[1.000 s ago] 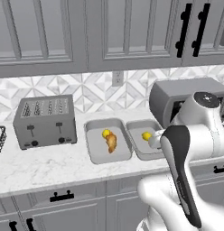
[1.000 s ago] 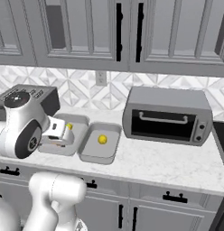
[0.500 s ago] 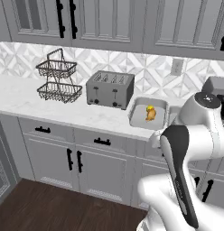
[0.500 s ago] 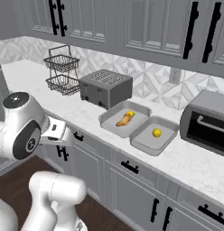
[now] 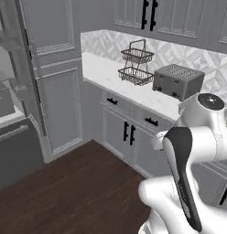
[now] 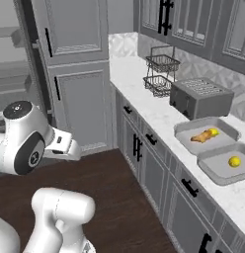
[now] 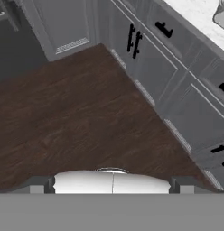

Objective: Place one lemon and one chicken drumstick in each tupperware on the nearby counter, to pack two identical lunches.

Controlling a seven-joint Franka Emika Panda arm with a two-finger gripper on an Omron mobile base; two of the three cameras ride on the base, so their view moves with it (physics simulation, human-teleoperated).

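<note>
While I am looking across from the right base view, the counter (image 6: 159,116) is running from the far corner toward the near right, its white marbled top lying over grey cabinet doors (image 6: 135,148) with black handles. Two grey tupperware trays are sitting on it just beside each other: the far tray (image 6: 183,132) is holding a chicken drumstick (image 6: 201,137) with a lemon (image 6: 213,132) touching it, and the near tray (image 6: 208,163) is holding a second lemon (image 6: 235,161) alone. A toaster (image 6: 198,98) is standing behind the trays, with a two-tier wire basket (image 6: 161,74) farther along. My gripper (image 7: 112,186) is pointing down at the dark wood floor (image 7: 77,122), its fingers standing wide apart and carrying nothing, well away from the counter.
</note>
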